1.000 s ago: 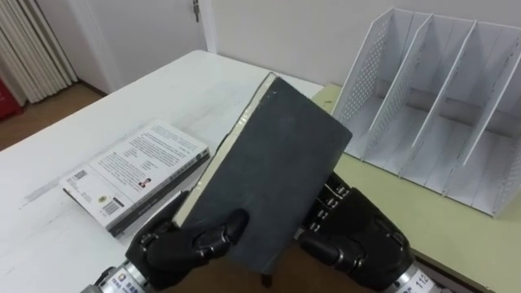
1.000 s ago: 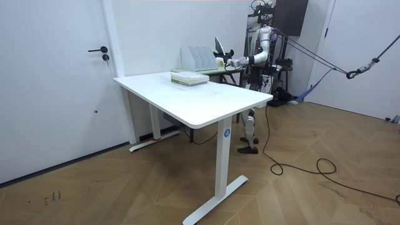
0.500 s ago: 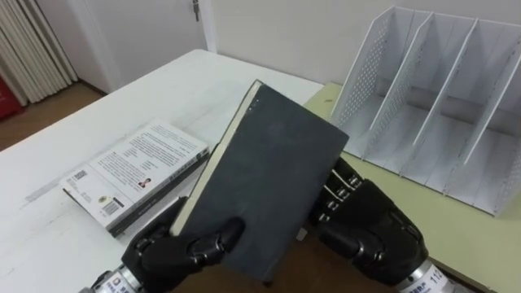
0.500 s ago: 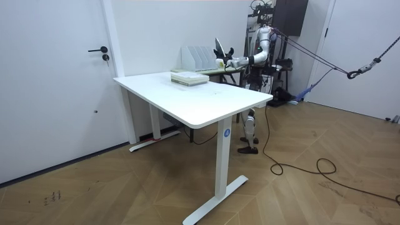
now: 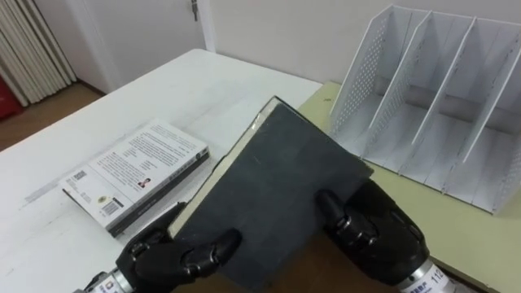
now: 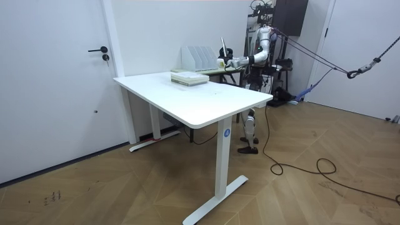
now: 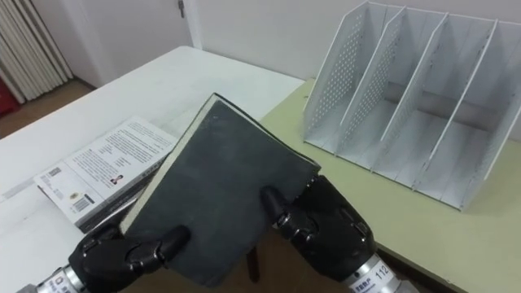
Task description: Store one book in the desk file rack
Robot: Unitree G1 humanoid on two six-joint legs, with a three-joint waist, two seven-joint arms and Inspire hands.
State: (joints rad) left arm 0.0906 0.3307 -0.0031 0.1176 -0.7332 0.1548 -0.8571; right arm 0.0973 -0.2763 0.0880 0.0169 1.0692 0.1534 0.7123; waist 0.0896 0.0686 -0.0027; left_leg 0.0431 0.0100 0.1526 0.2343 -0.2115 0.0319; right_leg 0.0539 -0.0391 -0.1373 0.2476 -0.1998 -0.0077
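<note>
I hold a dark grey book [image 5: 269, 195] in my left hand, tilted above the desk, cover towards me. My left hand [image 5: 175, 256] grips its lower left corner, thumb on the cover. My right hand [image 5: 374, 232] is closing on the right edge, its thumb curled over the cover and its fingers behind. The white perforated file rack [image 5: 431, 98] stands at the back right, slots empty, a short way beyond the book. In the room view I stand at the far end of the white desk, with the book [image 6: 222, 49] raised near the rack [image 6: 199, 57].
A stack of books [image 5: 134, 175] with a white printed cover lies on the white desk [image 5: 195, 81] to the left. The rack rests on an olive-green tabletop [image 5: 480, 244] that adjoins the desk. A door and a curtain are behind.
My right hand is closing round the book's right edge, thumb now over the cover. The book has turned and leaned further right, towards the rack.
</note>
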